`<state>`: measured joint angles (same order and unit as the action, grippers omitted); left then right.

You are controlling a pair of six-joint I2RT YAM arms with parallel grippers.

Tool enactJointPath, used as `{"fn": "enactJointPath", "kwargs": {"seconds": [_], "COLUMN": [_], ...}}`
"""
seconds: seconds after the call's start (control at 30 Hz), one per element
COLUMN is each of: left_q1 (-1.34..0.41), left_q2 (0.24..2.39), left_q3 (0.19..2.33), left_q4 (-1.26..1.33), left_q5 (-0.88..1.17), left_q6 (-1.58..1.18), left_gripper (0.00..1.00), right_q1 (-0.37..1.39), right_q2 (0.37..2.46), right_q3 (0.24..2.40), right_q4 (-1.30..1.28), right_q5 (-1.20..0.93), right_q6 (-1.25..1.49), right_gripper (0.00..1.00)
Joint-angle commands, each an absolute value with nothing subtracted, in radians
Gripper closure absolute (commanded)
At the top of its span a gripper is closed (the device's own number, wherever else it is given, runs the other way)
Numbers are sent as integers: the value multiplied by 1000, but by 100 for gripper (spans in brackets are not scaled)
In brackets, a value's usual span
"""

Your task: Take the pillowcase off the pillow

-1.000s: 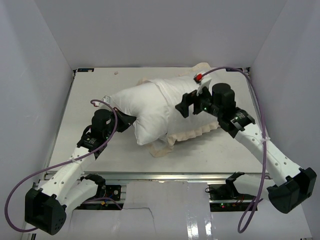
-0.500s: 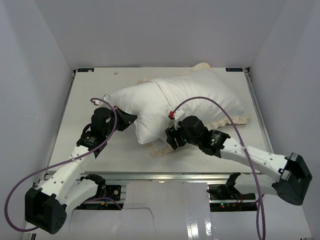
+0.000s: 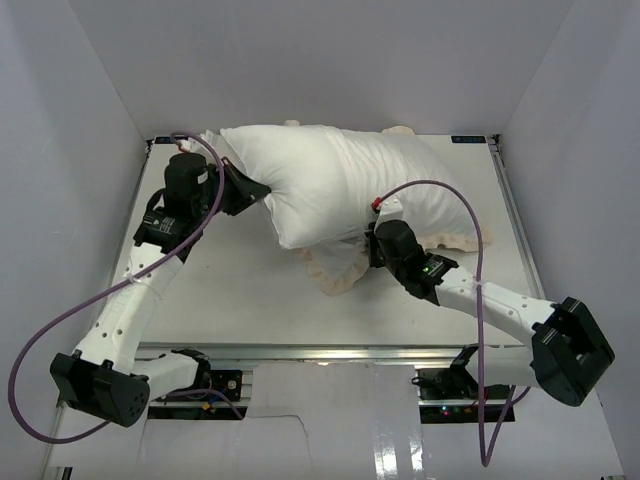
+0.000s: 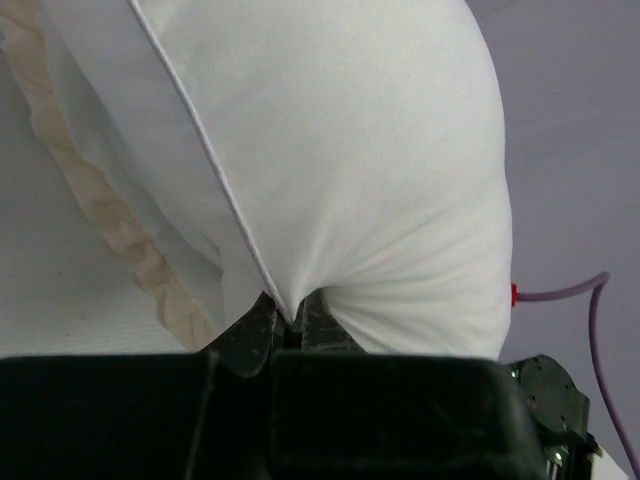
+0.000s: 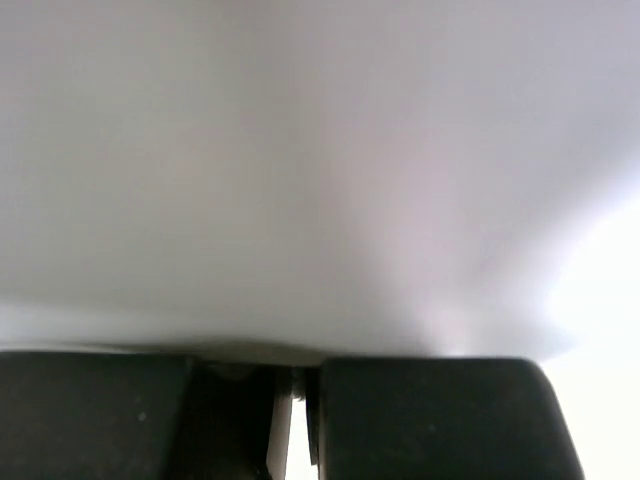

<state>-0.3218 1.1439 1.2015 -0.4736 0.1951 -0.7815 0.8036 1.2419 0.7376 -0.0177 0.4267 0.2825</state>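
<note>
Across the far half of the table [image 3: 220,290], found the pillow [image 3: 330,180] stretched from left to right, plump and plain white, with its left end close to the far edge. Noted the left gripper [image 3: 250,190] at that left end, pressed together on a corner of the pillow. Checked it in the left wrist view: dark fingers [image 4: 255,338] clamped tight on the tip of a piped seam, white cushion bulging up and away above them. Spotted the pillowcase [image 3: 340,272] bunched beneath and behind the right part of the pillow, touching it, with cream frill poking out at the near edge below the pillow's middle, along the right side, and in a small scrap at the far edge. Caught more of that frill in the left wrist view, trailing in a strip down the table just beside the pillow. Located the right gripper [image 3: 372,252] low at the near side of the pillow, tips pushed into the frilled cloth. Made out little in the right wrist view: pale blurred fabric filling it, hard against the lens, and two dark fingers [image 5: 240,420] brought together at the bottom with only a sliver between. Counted that pincer as pressed together; could not tell of any cloth caught in its grip.
</note>
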Motion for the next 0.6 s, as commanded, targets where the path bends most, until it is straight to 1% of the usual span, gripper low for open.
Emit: {"fn": "enactJointPath", "kwargs": {"seconds": [0.0,0.03,0.1,0.13,0.23,0.33,0.43,0.47,0.5,0.53,0.57], "left_q1": [-209,-162,-135,-124,-114,-106,-107,-106,-106,-106,-106], "left_q2": [1108,1106,1108,1111,1104,1083,1023,1000,950,925,896], "left_q3": [1316,1313,1316,1319,1325,1290,1168,1061,1005,953,895], "left_q4": [-492,-488,-488,-494,-512,-520,-465,-434,-372,-345,-313], "left_q5": [280,367,434,469,489,506,532,579,597,598,598], "left_q6": [-738,-742,-741,-735,-710,-674,-673,-686,-701,-741,-768], "left_gripper": [100,100,100,100,100,100,100,100,100,100,100], "right_q1": [714,672,618,564,496,445,413,411,417,426,445], "right_q2": [1255,1264,1294,1302,1333,1373,1388,1355,1326,1289,1196], "right_q3": [680,670,666,658,638,656,661,660,649,635,603], "right_q4": [78,131,144,176,232,235,223,200,199,207,218], "right_q5": [422,391,370,321,261,247,194,174,105,77,75], "right_q6": [304,289,301,305,321,322,327,324,319,321,316], "right_gripper": [92,92,92,92,92,92,92,92,91,64,51]}}
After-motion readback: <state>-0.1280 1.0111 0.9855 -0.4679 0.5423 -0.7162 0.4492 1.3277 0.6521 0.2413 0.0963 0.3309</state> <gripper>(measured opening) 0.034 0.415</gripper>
